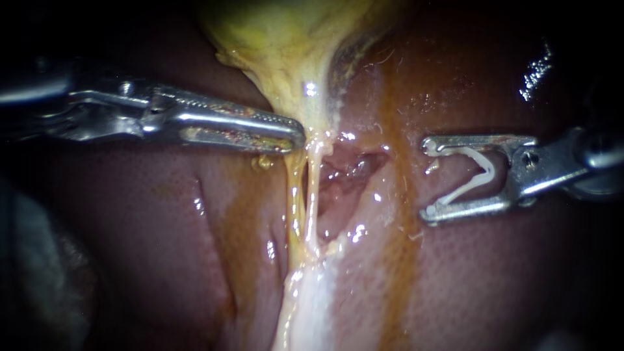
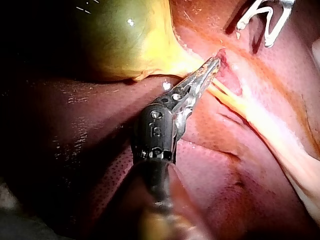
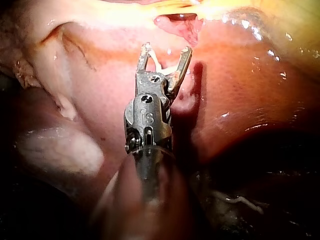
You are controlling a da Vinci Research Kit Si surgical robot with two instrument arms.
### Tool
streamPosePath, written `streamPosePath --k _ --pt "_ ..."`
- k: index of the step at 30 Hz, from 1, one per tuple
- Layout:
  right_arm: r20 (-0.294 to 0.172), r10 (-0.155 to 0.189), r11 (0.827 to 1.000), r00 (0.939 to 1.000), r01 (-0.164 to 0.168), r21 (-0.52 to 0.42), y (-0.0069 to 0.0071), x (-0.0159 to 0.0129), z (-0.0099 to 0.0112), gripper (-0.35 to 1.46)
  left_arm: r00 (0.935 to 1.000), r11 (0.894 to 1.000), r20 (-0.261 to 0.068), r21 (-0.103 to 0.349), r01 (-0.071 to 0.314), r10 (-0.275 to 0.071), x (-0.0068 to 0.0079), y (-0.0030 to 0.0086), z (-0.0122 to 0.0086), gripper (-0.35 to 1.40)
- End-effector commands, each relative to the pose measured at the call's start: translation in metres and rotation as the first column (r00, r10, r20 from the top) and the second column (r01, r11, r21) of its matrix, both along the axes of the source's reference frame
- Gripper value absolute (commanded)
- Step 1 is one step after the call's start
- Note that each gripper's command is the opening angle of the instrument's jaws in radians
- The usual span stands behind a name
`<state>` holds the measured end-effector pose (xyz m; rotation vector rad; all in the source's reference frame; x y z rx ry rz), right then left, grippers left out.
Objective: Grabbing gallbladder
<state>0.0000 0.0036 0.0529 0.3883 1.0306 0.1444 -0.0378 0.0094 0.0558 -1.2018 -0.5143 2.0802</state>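
Observation:
The yellow-green gallbladder [image 1: 279, 32] hangs at the top centre and narrows to a neck. My left instrument [image 1: 296, 138] comes in level from the left. Its jaws lie together, the tip against the neck's left edge, and no tissue shows between them. In the left wrist view the same tip [image 2: 215, 62] touches the tissue just beyond the gallbladder [image 2: 120, 40]. Two thin pale tubes [image 1: 305, 188] run down from the neck. My right instrument [image 1: 429, 179] stands apart at the right over the liver. Its jaws are wide, holding an open white clip [image 1: 478, 179] from both sides.
Dark red liver [image 1: 162, 247] lies on both sides of the tubes. A raw pink hollow [image 1: 344, 172] sits just right of them. Whitish tissue [image 1: 305, 305] runs down to the lower edge. The right instrument [image 3: 166, 50] with its clip [image 3: 157, 62] hovers over the liver short of the hollow.

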Motion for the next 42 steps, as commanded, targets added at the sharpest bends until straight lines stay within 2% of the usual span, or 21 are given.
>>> streamPosePath --k 1,3,5,7,10,13,17,26,31,37,42 --pt "0.000 0.000 1.000 1.0000 0.000 0.000 0.0000 0.0000 0.0000 0.50 1.0000 1.000 0.005 0.003 -0.007 0.007 0.0001 0.0000 0.0000 -0.35" --pt "0.000 0.000 1.000 1.0000 0.000 0.000 0.0000 0.0000 0.0000 0.50 0.9997 1.000 0.012 -0.003 -0.022 0.022 0.0001 0.0001 0.0001 -0.35" --pt "0.000 0.000 1.000 1.0000 0.000 0.000 0.0000 0.0000 0.0000 0.50 0.9989 0.999 0.015 -0.033 -0.043 0.044 0.0002 0.0001 0.0002 -0.33" --pt "-0.001 -0.001 1.000 1.0000 0.001 0.000 0.0000 0.0000 0.0000 0.50 0.9983 0.997 0.015 -0.053 -0.056 0.057 0.0005 0.0001 0.0002 0.02" --pt "-0.001 -0.001 1.000 1.0000 0.001 0.000 0.0000 0.0000 0.0000 0.50 0.9980 0.996 0.016 -0.058 -0.060 0.061 0.0007 0.0000 0.0002 0.26" --pt "-0.001 -0.001 1.000 1.0000 0.001 0.000 0.0000 0.0000 0.0000 0.50 0.9975 0.995 0.016 -0.069 -0.067 0.068 0.0008 0.0001 0.0004 0.42" --pt "-0.001 -0.001 1.000 1.0000 0.001 0.000 0.0000 0.0000 0.0000 0.50 0.9972 0.994 0.016 -0.077 -0.071 0.073 0.0008 0.0001 0.0010 0.52" --pt "-0.001 -0.001 1.000 1.0000 0.001 0.000 0.0000 0.0000 0.0000 0.50 0.9959 0.992 -0.016 -0.093 -0.091 0.090 0.0006 -0.0011 0.0046 0.51" --pt "-0.001 -0.001 1.000 1.0000 0.001 0.000 0.0000 0.0000 -0.0001 0.50 0.9947 0.992 -0.041 -0.080 -0.098 0.095 0.0006 -0.0015 0.0068 0.46" --pt "-0.001 -0.001 1.000 1.0000 0.001 0.000 -0.0001 0.0000 -0.0001 0.50 0.9937 0.993 -0.057 -0.069 -0.100 0.097 0.0009 -0.0016 0.0088 0.39" --pt "-0.001 -0.001 1.000 1.0000 0.001 0.000 -0.0001 0.0000 -0.0001 0.50 0.9936 0.993 -0.059 -0.065 -0.100 0.097 0.0010 -0.0015 0.0094 0.29"
